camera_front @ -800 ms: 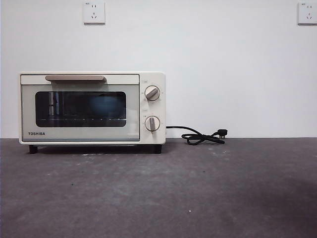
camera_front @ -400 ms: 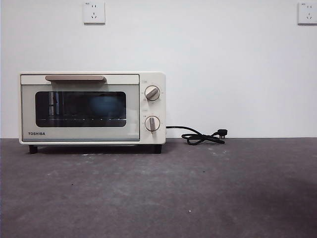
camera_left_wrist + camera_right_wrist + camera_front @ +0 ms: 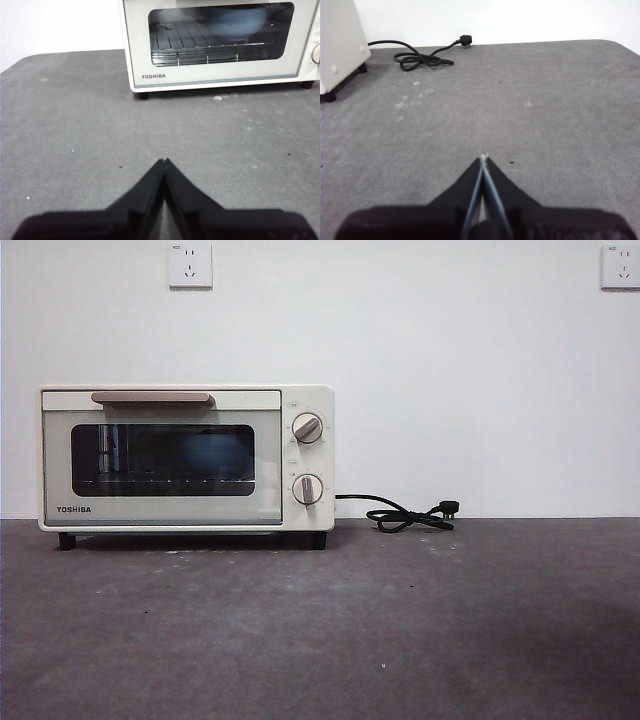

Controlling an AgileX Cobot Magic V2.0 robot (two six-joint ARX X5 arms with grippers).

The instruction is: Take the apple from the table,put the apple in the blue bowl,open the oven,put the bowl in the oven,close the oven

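The cream-white oven [image 3: 186, 458] stands at the back left of the table [image 3: 400, 630] with its door closed. Through the dark glass the blue bowl [image 3: 215, 455] shows dimly on the rack, and the left wrist view shows that bowl [image 3: 236, 22] blurred behind the door. The apple is hidden. My left gripper [image 3: 164, 162] hovers over bare table in front of the oven [image 3: 215, 42], jaws shut and holding nothing. My right gripper [image 3: 483, 159] is also shut and empty, over the table to the right of the oven's side [image 3: 337, 45].
A black power cord with plug [image 3: 405, 514] lies coiled to the right of the oven, near the white wall; the right wrist view shows the cord [image 3: 420, 57] too. Two wall sockets [image 3: 190, 265] sit high on the wall.
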